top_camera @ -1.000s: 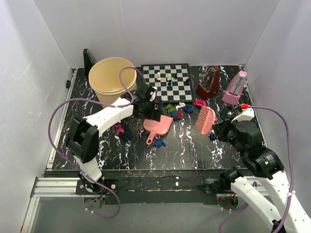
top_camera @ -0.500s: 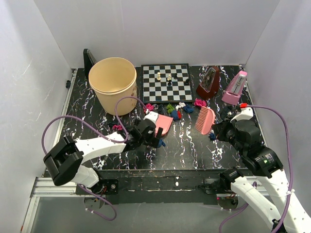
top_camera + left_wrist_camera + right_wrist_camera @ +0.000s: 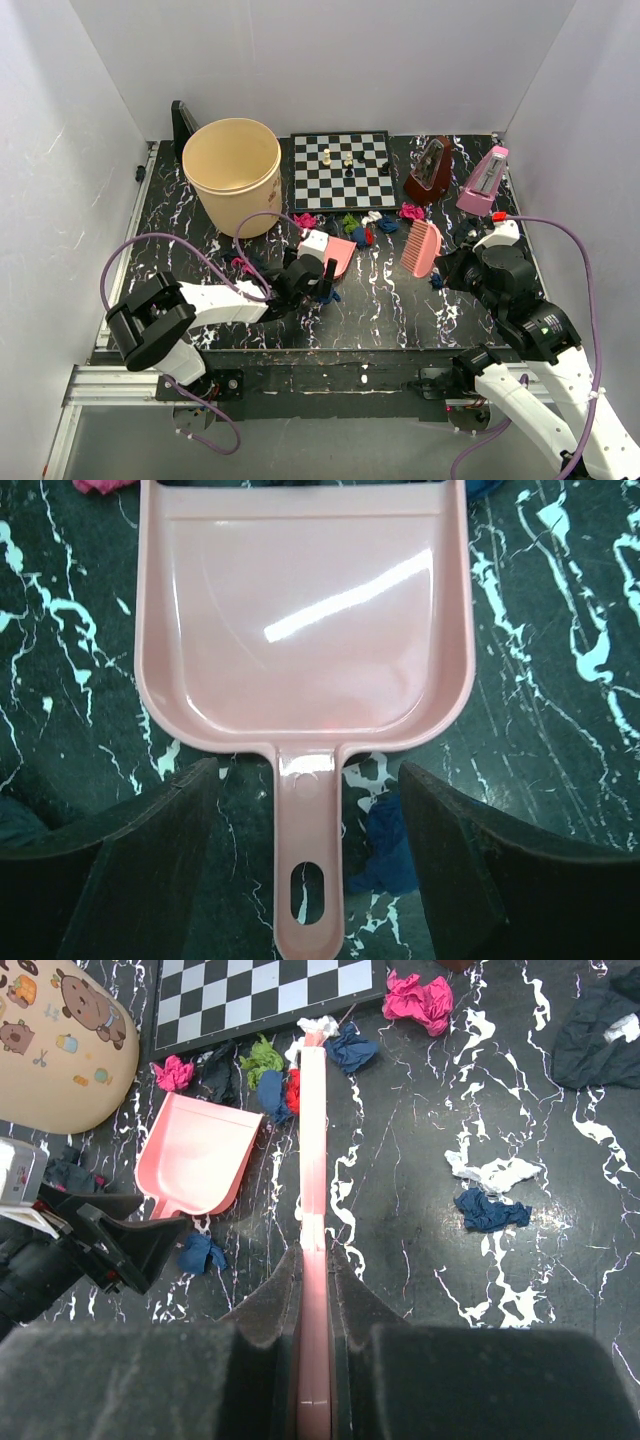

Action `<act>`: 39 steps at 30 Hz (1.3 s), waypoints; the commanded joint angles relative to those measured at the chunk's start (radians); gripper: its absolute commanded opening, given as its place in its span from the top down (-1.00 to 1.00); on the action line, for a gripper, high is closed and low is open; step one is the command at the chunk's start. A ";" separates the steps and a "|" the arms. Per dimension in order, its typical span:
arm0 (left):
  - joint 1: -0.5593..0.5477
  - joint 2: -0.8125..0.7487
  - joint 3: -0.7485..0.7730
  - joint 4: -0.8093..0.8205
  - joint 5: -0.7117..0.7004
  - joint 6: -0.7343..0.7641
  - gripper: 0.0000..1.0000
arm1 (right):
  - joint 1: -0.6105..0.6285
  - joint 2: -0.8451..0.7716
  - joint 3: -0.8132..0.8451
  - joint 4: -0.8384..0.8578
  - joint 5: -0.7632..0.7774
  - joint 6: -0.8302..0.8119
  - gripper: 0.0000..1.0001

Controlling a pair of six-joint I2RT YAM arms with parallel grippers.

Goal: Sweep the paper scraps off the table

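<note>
Repositioned left claw (image 3: 308,780) straddles dustpan handle (image 3: 310,830), blue scrap (image 3: 385,845) alongside.

The black, white-veined table (image 3: 400,310) carries a beige bucket (image 3: 232,175) at far left and a chessboard (image 3: 345,170) beside it. At far right stand a brown metronome (image 3: 430,172) and a pink metronome (image 3: 482,182). A pink dustpan (image 3: 335,252) lies flat near the middle. Paper scraps (image 3: 362,228) are strewn just past its mouth, with a blue scrap (image 3: 390,850) beside its handle.
</note>
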 commanded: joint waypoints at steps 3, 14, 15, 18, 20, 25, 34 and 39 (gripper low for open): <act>-0.013 -0.055 -0.072 0.102 -0.048 -0.032 -0.41 | 0.000 -0.001 0.002 0.037 0.002 -0.008 0.97; -0.028 -0.072 -0.138 0.143 -0.041 -0.071 -0.18 | 0.000 0.012 -0.012 0.054 -0.019 -0.002 0.97; -0.033 -0.067 -0.139 0.145 -0.041 -0.070 -0.21 | 0.000 0.012 -0.012 0.052 -0.021 -0.002 0.97; -0.065 -0.058 -0.144 0.145 -0.083 -0.070 -0.25 | -0.001 0.010 -0.011 0.049 -0.014 -0.003 0.97; -0.085 -0.055 -0.156 0.168 -0.109 -0.064 -0.20 | 0.000 0.010 -0.009 0.049 -0.010 -0.003 0.97; -0.110 -0.038 -0.156 0.202 -0.156 -0.061 0.02 | 0.000 0.012 -0.009 0.048 -0.011 -0.003 0.97; -0.110 -0.055 -0.103 0.120 -0.190 -0.076 0.94 | 0.000 0.045 0.008 0.034 0.019 -0.011 0.97; -0.110 -0.133 -0.017 -0.033 -0.169 -0.068 1.00 | -0.001 0.130 0.080 -0.042 0.133 0.024 0.97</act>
